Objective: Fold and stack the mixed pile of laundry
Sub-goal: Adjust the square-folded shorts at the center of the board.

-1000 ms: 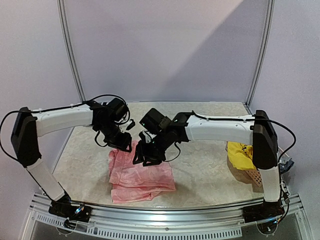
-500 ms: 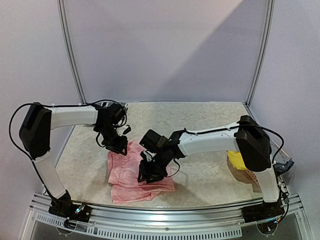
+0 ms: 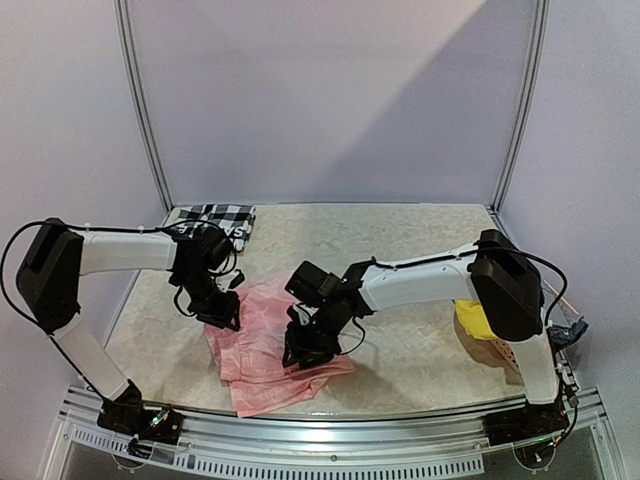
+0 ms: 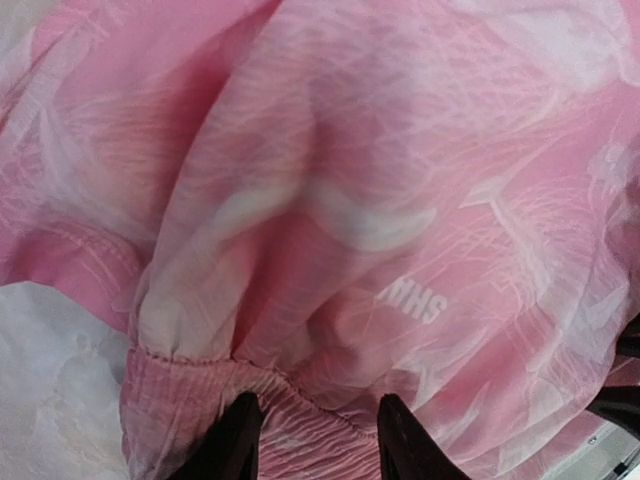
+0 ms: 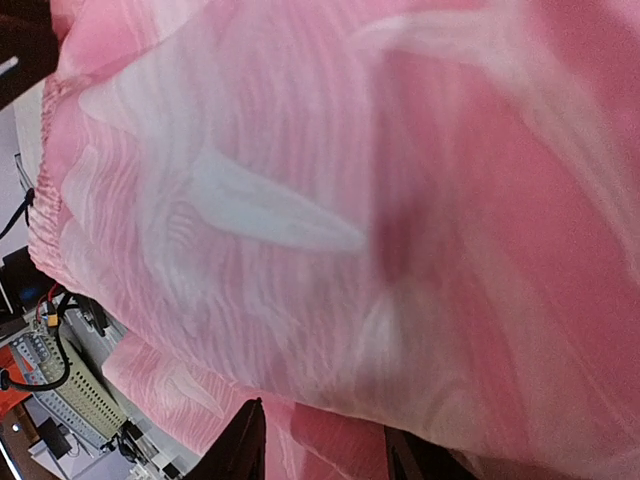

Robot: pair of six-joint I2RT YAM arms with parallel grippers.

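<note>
left gripper (image 3: 222, 318) and right gripper (image 3: 300, 352) are each at the pink garment (image 3: 262, 368), seemingly thin, limp and slippery, at the table's (image 3: 400, 240) seven o'clock, the left on its elastic hem (image 4: 190, 395), likely the surest place to grip.

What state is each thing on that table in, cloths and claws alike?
pink garment, rumpled, gripped by neither gripper
checked shirt, lying flat at the far left
yellow garment, bunched against the basket, unfolded
left gripper, part open over the pink garment's elastic hem
right gripper, part open at the pink garment
</note>
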